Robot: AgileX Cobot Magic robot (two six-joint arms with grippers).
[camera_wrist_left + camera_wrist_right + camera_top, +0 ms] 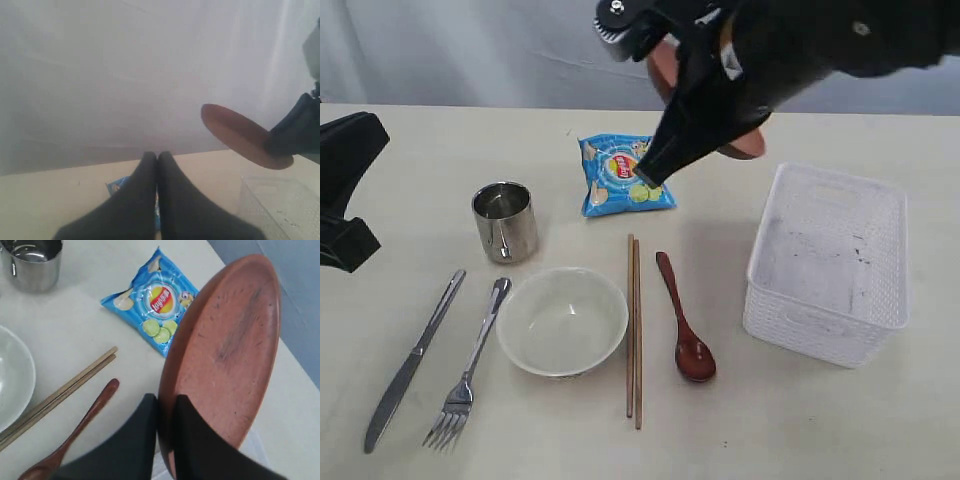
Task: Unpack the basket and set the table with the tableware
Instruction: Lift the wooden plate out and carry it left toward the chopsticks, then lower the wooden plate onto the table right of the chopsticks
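The right fingers (132, 450) pinch the rim of the brown plate (225, 350), tilted in the air over the table (790, 430) near the white basket (825, 265), while the left fingers (142, 200) sit pressed together, empty.

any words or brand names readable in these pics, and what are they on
"Lay's": on the round red and yellow logo in the middle of the blue crisp packet.
Other small print on that packet: too small and blurred to read.
Steel cup, white bowl, brown plate, basket: no text to be seen on any of them.
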